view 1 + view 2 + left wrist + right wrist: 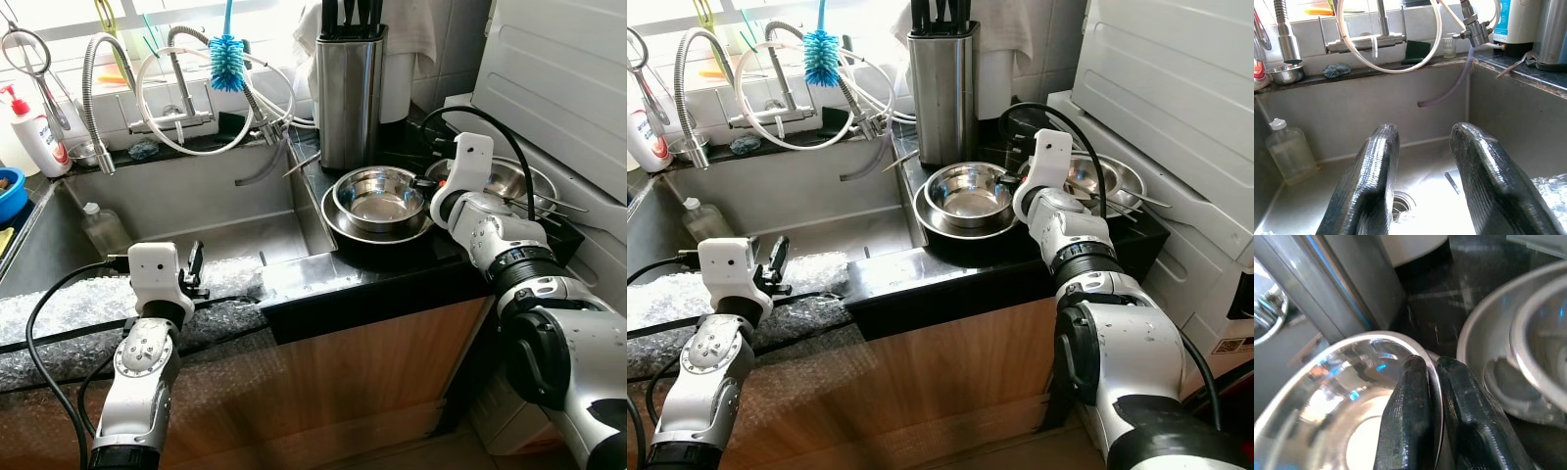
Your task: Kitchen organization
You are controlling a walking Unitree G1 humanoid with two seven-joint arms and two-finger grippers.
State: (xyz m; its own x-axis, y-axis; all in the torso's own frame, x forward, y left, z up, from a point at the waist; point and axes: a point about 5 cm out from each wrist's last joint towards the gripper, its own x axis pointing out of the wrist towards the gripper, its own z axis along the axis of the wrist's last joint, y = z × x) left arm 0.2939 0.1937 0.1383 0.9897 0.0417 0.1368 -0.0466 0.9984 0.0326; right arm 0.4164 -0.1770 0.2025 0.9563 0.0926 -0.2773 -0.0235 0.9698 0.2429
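While pinching the steel bowl (377, 199) rim, right gripper (1431, 377) closed, left gripper (1422, 147) open, empty, over sink (211, 211).

- Both eye views look down from head height on the sink (176, 211) and bowl (377, 196).
- Left wrist view looks between its fingers (1369, 181) into the sink.
- Right wrist view sits close on the bowl's rim between its fingers (1408, 416).

Right hand (1431, 382) reaches forward with fingers pinched nearly together; left hand (1425, 171) hovers, fingers spread.
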